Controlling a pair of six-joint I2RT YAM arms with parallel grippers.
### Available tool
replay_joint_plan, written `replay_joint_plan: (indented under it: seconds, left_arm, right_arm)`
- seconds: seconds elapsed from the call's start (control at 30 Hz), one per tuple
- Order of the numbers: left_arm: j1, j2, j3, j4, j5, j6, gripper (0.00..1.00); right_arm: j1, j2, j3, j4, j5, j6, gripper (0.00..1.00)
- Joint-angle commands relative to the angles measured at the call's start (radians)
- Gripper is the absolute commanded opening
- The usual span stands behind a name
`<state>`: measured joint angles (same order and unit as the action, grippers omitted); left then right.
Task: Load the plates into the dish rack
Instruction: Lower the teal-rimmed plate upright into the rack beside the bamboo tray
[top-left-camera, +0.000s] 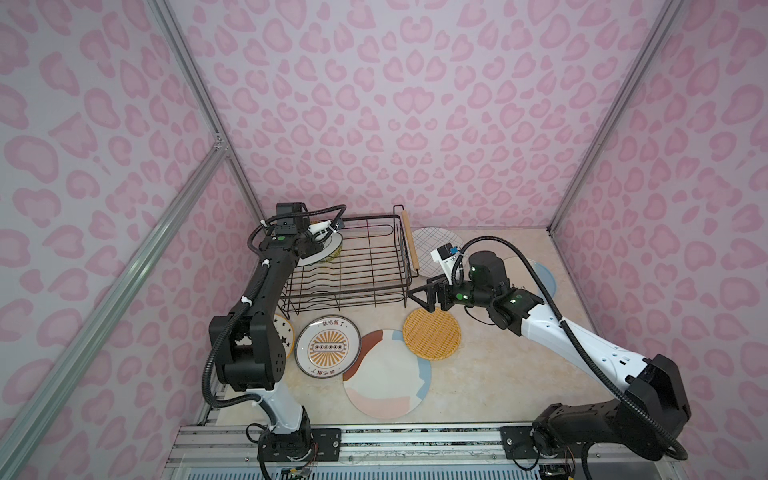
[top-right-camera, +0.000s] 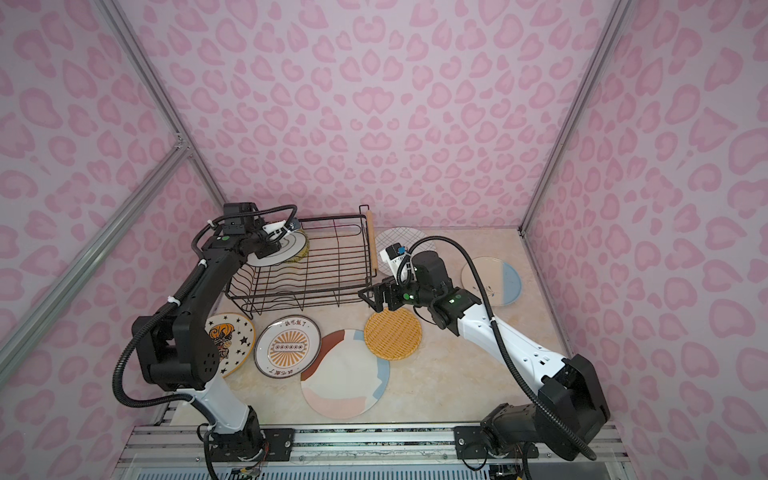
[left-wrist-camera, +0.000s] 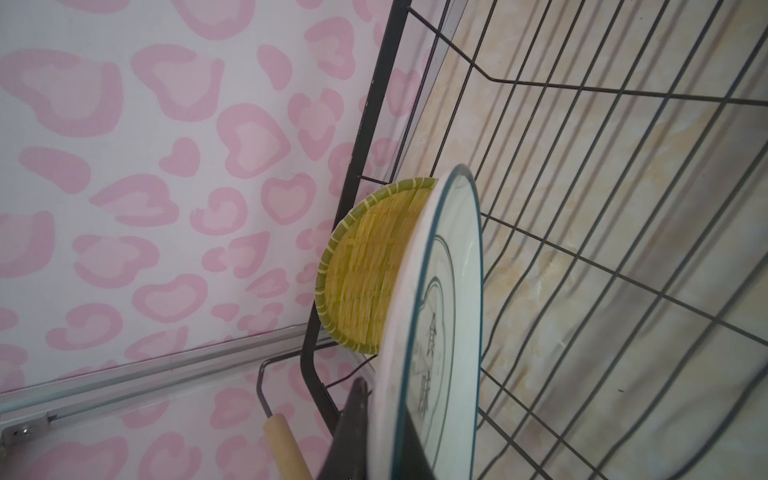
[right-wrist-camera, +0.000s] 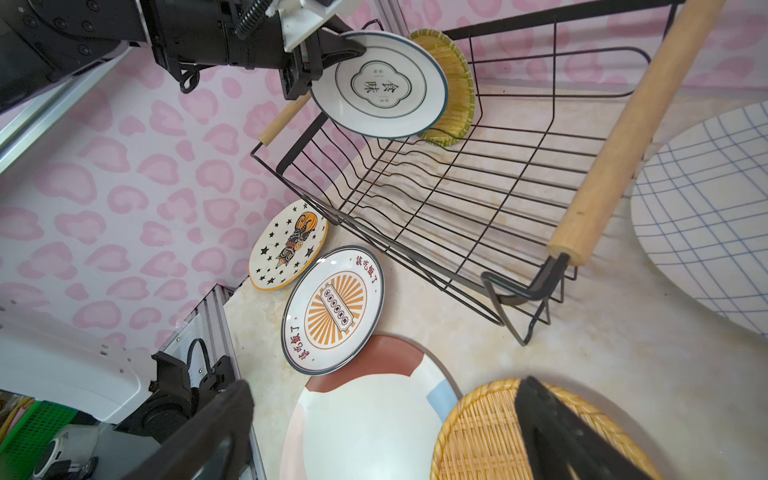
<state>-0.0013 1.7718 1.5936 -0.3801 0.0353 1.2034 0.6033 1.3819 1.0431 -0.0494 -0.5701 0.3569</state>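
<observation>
The left end effector (right-wrist-camera: 338, 49) is clamped on the rim of the flower-outline plate (right-wrist-camera: 380, 85), which is held tilted on edge in the dish rack (right-wrist-camera: 615, 137). Just beyond the held plate, the yellow-green woven plate (right-wrist-camera: 455, 83) is stood in the rack. The right end effector (top-left-camera: 424, 296) is spread wide and empty. The orange woven plate (top-left-camera: 432, 334) is laid flat on the bench (top-left-camera: 478, 386) just beneath it.

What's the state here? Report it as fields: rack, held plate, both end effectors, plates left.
Rack: black wire dish rack with wooden handles; yellow-green woven plate stands on edge at its end.
Left end effector: shut on white plate with dark flower outline, tilted beside the woven one.
Right end effector: open, above orange woven plate.
Unloaded: six, that one plus grid-lined plate, blue-cream plate, pastel-patch plate, sunburst plate, star plate.
</observation>
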Motion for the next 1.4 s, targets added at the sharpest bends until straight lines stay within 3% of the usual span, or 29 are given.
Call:
replay_joint_plan:
  seconds: [0.0, 0.2, 0.6, 1.37]
  left_arm:
    - [0.001, 0.044, 0.041, 0.091, -0.025, 0.044, 0.04]
    - [0.001, 0.109, 0.089, 0.080, -0.023, 0.097, 0.04]
    - [0.002, 0.066, 0.016, 0.061, 0.080, 0.128, 0.04]
    - [0.011, 0.141, 0.014, 0.096, 0.068, 0.200, 0.04]
  right_arm:
    - [0.006, 0.025, -0.007, 0.071, -0.023, 0.031, 0.98]
    - [0.009, 0.079, 0.011, 0.057, -0.033, 0.019, 0.98]
    - [0.009, 0.118, 0.011, 0.070, -0.057, 0.047, 0.98]
    - [0.009, 0.134, 0.024, 0.042, -0.051, 0.036, 0.98]
